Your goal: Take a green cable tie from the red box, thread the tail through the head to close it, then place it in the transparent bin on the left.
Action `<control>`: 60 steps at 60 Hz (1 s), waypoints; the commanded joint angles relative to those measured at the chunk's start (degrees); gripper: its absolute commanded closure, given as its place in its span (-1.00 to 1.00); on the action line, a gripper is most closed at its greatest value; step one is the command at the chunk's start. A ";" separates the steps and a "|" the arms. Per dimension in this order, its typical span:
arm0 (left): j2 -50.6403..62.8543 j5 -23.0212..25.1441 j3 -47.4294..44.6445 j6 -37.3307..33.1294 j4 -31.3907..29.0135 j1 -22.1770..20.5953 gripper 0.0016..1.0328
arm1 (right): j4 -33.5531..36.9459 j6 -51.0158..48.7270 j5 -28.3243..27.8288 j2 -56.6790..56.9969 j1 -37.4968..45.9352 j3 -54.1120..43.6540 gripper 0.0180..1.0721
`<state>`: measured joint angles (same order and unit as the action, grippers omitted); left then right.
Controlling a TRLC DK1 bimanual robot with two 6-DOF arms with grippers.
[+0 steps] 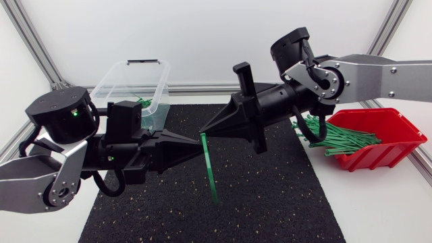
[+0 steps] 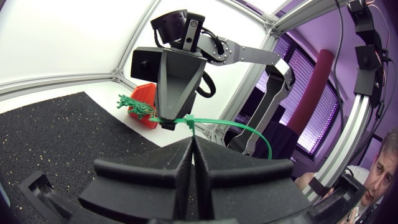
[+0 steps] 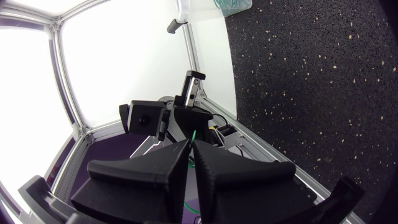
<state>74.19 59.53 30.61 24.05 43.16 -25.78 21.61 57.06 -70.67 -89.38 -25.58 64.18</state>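
A green cable tie (image 1: 210,169) hangs over the middle of the black mat, its strap reaching toward the front. Both grippers meet at its upper end. My left gripper (image 1: 198,144) comes in from the left and is shut on the tie just below the top. My right gripper (image 1: 204,130) comes from the right and is shut on the top end. In the left wrist view the tie (image 2: 236,126) arcs sideways from the right gripper (image 2: 166,123), just ahead of my own closed fingertips (image 2: 192,140). The right wrist view shows a thin green strip (image 3: 194,138) between nearly closed fingers.
The red box (image 1: 385,145) with several green ties (image 1: 337,138) spilling over its rim stands at the right, under the right arm. The transparent bin (image 1: 128,84) stands at the back left with a few ties (image 1: 145,102) inside. The black mat (image 1: 270,202) covers the table's middle.
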 commanded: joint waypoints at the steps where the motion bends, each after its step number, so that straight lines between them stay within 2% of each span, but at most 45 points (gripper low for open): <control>1: -0.28 0.50 1.73 1.70 0.79 0.38 0.94 | -0.51 1.74 0.10 -0.53 -0.87 0.86 0.88; 14: -0.28 0.68 2.35 3.46 0.88 0.47 0.94 | -0.60 1.92 0.45 -1.93 -0.70 1.30 0.88; 38: -5.99 1.38 2.17 5.83 0.88 1.00 0.94 | -2.36 3.50 6.25 -6.59 -1.05 1.03 0.89; 52: -3.35 1.56 2.44 4.95 0.88 1.61 0.94 | -3.50 3.76 7.04 -2.99 -1.66 0.42 0.88; 54: -2.04 1.73 2.79 4.34 0.88 2.05 0.94 | -3.68 3.85 7.48 -2.29 -1.66 0.68 0.68; 55: -1.60 1.91 2.88 4.25 0.88 2.40 0.94 | -3.68 3.85 7.48 -2.29 -1.66 1.12 0.44; 56: -0.63 2.35 3.14 4.16 0.88 3.10 0.94 | -3.59 3.85 7.48 -2.29 -1.66 1.47 0.29; 59: 0.69 3.40 3.67 3.46 0.79 4.69 0.94 | -2.71 3.41 8.62 -2.46 -1.05 2.97 -0.01; 60: 0.87 3.58 3.67 3.28 0.70 4.95 0.94 | -2.62 3.32 8.98 -2.46 -0.96 3.14 -0.05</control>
<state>73.10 61.84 31.73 28.42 42.46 -22.68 18.26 59.20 -63.09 -91.94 -26.89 65.54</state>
